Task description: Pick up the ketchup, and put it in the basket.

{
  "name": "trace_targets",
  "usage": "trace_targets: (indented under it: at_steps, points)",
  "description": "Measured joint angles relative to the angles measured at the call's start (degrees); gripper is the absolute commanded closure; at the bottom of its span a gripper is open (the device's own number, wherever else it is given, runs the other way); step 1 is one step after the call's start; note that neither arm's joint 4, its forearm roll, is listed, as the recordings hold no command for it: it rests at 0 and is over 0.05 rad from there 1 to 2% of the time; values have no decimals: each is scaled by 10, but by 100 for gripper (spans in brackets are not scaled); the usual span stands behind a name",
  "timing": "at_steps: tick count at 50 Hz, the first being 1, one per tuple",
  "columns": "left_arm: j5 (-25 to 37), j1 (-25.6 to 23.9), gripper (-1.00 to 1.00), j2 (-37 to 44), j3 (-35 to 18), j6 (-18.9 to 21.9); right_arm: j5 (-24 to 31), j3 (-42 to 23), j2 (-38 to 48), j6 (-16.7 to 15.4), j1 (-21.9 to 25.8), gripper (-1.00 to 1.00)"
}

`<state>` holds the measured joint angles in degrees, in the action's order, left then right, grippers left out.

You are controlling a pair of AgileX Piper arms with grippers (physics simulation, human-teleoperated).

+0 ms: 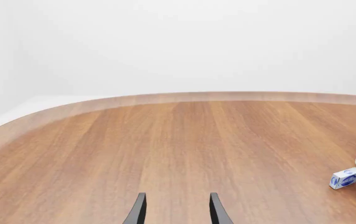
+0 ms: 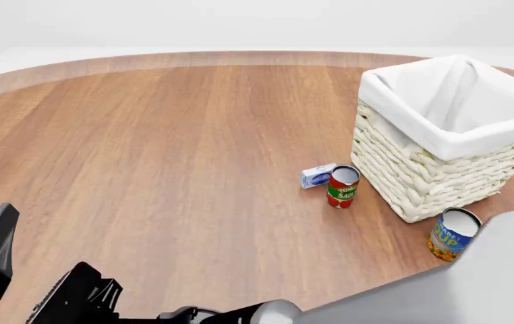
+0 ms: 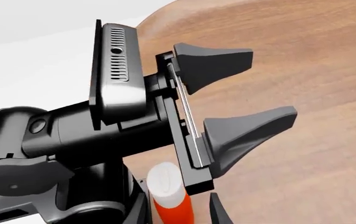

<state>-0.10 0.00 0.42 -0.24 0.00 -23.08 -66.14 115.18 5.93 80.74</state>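
The ketchup [image 3: 167, 186] appears only in the right wrist view, as a red-orange bottle with a white cap. It sits between the fingers of my right gripper [image 3: 178, 212], which is open, with a gap showing beside the bottle. The front view does not show the ketchup or the right gripper. The basket [image 2: 437, 169], cream wicker with a white liner, stands at the table's right. My left gripper [image 1: 178, 211] is open and holds nothing. It hovers low over the table's near left and also shows close ahead in the right wrist view [image 3: 271, 86].
A red-green tomato can [image 2: 343, 187] and a small blue-white box [image 2: 318, 175] stand just left of the basket. A blue-yellow can [image 2: 453, 234] stands at the basket's near corner. My right arm's grey link [image 2: 473, 290] crosses the near edge.
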Motion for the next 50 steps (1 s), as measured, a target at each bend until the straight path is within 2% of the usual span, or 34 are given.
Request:
trace_targets:
  at_steps: [50]
  points:
    - [0, 0, -100, 0, 0, 0, 20, -41, 39, 6, 6, -100]
